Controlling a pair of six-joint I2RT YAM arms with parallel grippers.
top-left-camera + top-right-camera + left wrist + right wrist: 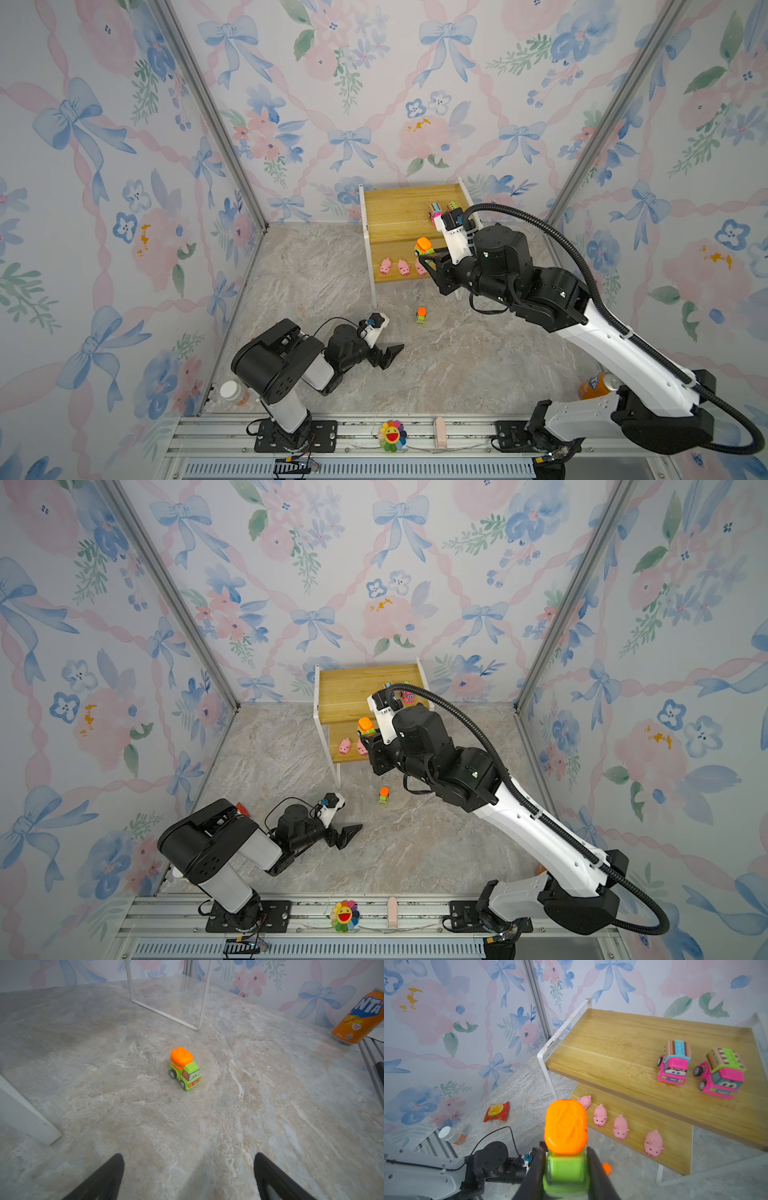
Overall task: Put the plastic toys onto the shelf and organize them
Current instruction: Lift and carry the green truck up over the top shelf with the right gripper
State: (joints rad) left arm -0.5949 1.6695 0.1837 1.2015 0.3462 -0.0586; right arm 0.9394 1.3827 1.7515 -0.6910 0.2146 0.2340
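My right gripper [565, 1148] is shut on a green truck with an orange top [565, 1126] and holds it in the air just in front of the shelf [395, 212], above the lower board. Several pink pigs [620, 1127] stand in a row on that lower board. Two pink trucks [673, 1064] with striped tops sit on the upper board. A second green truck [185, 1069] stands on the table in front of the shelf. My left gripper [188, 1159] is open and empty, low over the table, a short way from that truck [421, 316].
An orange Fanta can [594, 384] stands at the table's right front edge. A white pill bottle [232, 390] lies at the left front corner, with a red snack packet [497, 1112] near it. A rainbow flower [392, 435] sits on the front rail.
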